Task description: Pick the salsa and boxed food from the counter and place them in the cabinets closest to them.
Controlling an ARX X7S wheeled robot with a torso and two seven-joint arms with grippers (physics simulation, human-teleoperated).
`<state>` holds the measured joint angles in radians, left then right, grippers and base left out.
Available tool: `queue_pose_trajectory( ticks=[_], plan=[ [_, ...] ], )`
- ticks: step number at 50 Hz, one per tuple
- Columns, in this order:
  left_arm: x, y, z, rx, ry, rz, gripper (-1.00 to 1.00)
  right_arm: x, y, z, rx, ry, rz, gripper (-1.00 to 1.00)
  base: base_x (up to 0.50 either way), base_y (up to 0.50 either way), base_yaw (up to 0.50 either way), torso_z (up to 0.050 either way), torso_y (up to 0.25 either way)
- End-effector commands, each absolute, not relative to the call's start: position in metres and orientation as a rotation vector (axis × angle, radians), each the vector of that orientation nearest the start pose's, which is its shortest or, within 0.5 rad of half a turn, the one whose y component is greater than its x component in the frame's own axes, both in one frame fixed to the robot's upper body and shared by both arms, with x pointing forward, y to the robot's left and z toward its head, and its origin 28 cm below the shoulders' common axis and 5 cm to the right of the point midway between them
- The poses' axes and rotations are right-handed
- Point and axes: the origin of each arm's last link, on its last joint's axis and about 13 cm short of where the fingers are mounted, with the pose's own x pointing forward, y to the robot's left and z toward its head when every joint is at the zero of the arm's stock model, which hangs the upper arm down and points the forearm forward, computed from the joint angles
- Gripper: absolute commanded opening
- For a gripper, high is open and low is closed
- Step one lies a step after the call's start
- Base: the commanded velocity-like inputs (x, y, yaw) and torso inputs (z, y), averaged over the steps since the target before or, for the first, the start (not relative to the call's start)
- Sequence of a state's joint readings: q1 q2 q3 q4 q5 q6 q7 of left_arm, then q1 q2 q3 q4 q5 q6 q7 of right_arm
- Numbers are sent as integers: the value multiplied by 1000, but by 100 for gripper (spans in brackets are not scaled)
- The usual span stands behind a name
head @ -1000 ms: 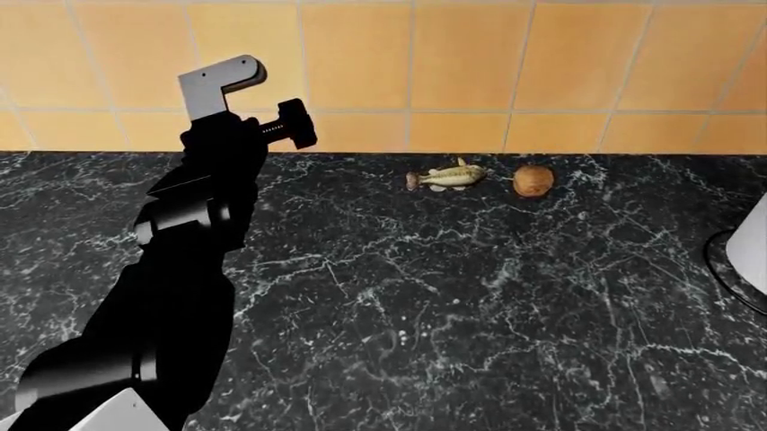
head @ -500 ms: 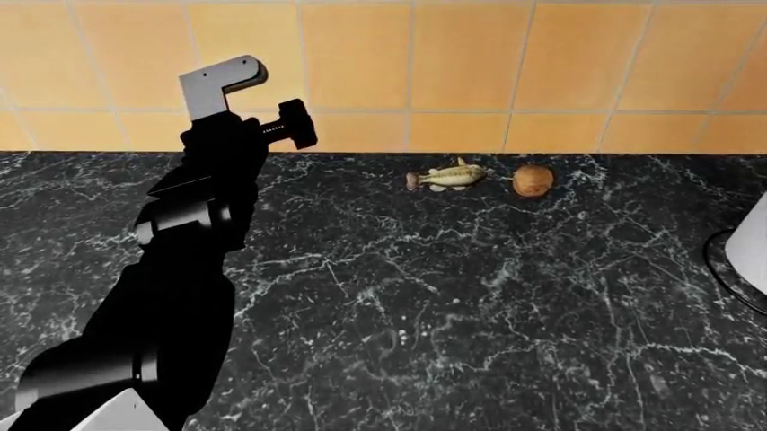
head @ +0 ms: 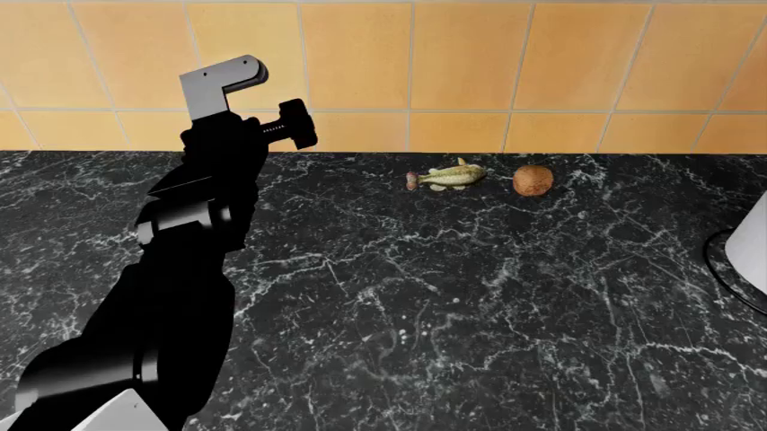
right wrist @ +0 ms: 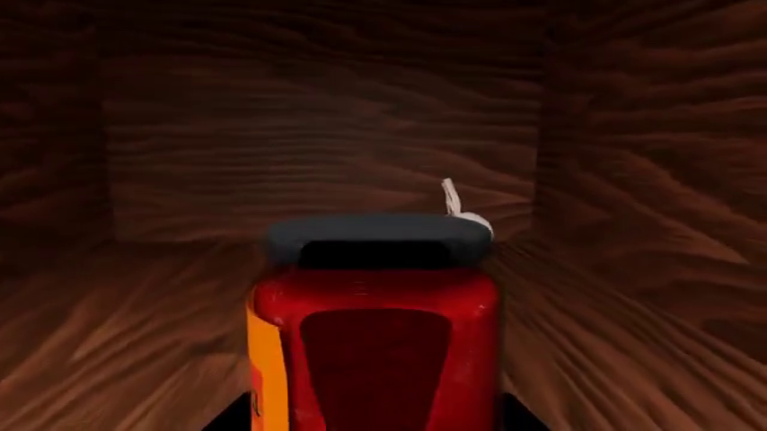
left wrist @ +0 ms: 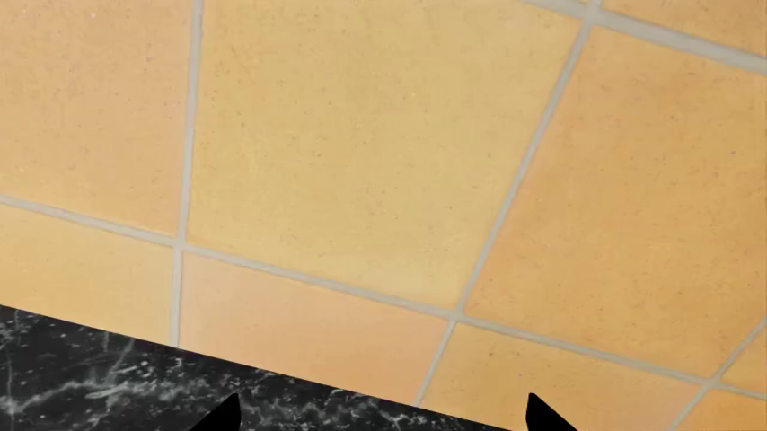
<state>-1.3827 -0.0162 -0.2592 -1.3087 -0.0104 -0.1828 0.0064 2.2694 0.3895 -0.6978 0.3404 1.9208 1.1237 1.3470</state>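
Observation:
The salsa (right wrist: 374,341), a red jar with a dark lid and an orange label strip, stands upright inside a dark wooden cabinet (right wrist: 180,162). My right gripper (right wrist: 374,417) is shut on it, a dark finger pressed against each side of the jar. It is outside the head view. My left gripper (left wrist: 377,417) is open and empty, its two fingertips wide apart, facing the orange tiled wall just above the counter (head: 480,296). The left arm (head: 222,180) reaches up to that wall. The boxed food is out of view.
A small fish-shaped item (head: 450,175) and a brown round item (head: 533,179) lie near the wall. A white roll on a dark base (head: 749,247) stands at the right edge. The orange tiled wall (head: 455,72) closes the back of the counter.
Almost nothing: the head view has shifted by a few pixels, and the left arm holds the same pose against the wall.

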Motion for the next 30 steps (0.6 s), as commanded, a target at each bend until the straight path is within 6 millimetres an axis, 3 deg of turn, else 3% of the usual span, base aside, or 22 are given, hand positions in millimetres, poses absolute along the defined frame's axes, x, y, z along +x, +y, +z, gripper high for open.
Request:
queue_pose_trajectory(
  ticks=[1,30],
  plan=[
    [434,214,204,-263,105,43,100,182,-59,531,-83,-190,-54,100,0,0,0,0,0],
    [434,214,203,-261,105,39,100,146,-53,547,-117,-369,-64,100,0,0,0,0,0]
  ],
)
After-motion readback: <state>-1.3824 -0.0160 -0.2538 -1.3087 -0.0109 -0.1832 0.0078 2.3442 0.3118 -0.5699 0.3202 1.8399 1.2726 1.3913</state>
